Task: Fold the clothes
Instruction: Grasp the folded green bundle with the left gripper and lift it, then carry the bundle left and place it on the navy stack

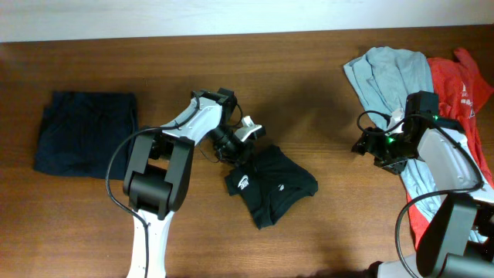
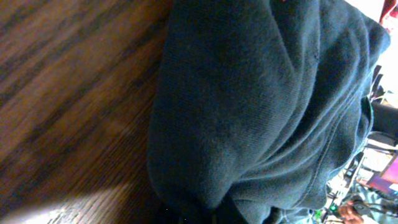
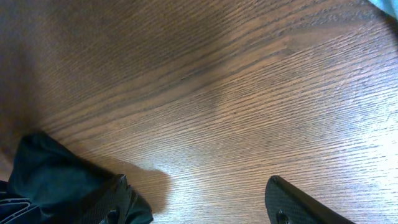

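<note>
The black garment (image 1: 272, 185) with a small white logo (image 1: 242, 184) lies crumpled at the table's middle. My left gripper (image 1: 234, 151) is at its upper left edge. In the left wrist view the dark fabric (image 2: 249, 106) fills the middle and right and bunches into the jaws, which it hides. My right gripper (image 1: 361, 144) is open and empty over bare wood to the right of the garment. In the right wrist view its fingers (image 3: 199, 190) are wide apart, with a corner of the black garment (image 3: 43, 177) at lower left.
A folded navy garment (image 1: 85, 133) lies at the left. A pale blue-grey garment (image 1: 394, 73) and a red one (image 1: 457, 85) are heaped at the right edge under the right arm. The wooden table (image 1: 309, 77) runs to a pale wall at the back.
</note>
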Robot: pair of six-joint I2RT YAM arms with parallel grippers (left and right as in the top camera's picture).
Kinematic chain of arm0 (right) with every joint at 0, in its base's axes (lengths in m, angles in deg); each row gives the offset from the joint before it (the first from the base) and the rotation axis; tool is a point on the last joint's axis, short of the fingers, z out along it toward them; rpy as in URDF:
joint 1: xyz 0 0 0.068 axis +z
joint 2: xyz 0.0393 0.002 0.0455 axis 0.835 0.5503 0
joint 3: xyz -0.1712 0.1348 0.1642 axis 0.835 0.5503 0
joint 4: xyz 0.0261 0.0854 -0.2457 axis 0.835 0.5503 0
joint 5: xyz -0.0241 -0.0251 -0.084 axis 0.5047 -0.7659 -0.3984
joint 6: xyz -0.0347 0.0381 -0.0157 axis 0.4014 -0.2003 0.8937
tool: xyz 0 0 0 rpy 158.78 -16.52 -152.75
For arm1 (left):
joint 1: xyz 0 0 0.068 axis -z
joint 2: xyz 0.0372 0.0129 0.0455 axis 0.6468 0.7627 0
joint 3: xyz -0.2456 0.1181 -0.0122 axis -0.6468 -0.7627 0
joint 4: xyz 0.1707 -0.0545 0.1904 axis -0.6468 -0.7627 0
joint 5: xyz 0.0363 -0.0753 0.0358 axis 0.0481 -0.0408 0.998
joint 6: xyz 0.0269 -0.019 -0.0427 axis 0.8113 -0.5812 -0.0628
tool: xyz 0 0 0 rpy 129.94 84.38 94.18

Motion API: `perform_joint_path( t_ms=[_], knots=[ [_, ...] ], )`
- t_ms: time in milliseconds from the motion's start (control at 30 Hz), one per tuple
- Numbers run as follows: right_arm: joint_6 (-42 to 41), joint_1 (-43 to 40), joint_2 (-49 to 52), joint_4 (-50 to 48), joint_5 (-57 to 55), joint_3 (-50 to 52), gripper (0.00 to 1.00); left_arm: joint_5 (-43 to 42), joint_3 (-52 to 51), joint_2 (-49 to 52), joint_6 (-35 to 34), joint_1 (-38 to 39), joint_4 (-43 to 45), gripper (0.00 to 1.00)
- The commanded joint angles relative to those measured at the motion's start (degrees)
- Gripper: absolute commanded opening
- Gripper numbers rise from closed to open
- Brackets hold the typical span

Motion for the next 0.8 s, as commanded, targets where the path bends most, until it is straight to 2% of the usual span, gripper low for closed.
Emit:
perform_joint_path(
  t_ms=[0, 333, 400, 767],
  knots=[
    [0.0, 0.0, -0.1, 0.3, 0.5, -0.2, 0.74, 0.5, 1.3, 1.2, -3.5, -2.7, 0.5, 0.01],
    [0.0, 0.0, -0.1, 0.2, 0.5, -0.2, 0.74, 4.7, 5.2, -6.7, -6.7, -15.0, 1.7, 0.01],
    [0.0, 0.0, -0.1, 0.2, 0.5, -0.2, 0.74, 4.7, 6.7, -8.6, -6.7, -19.9, 1.9, 0.01],
    [0.0, 0.0, -0.1, 0.2, 0.5, -0.2, 0.74, 6.0, 10.7, -11.0, -6.2, -36.7, 3.0, 0.01]
  ],
)
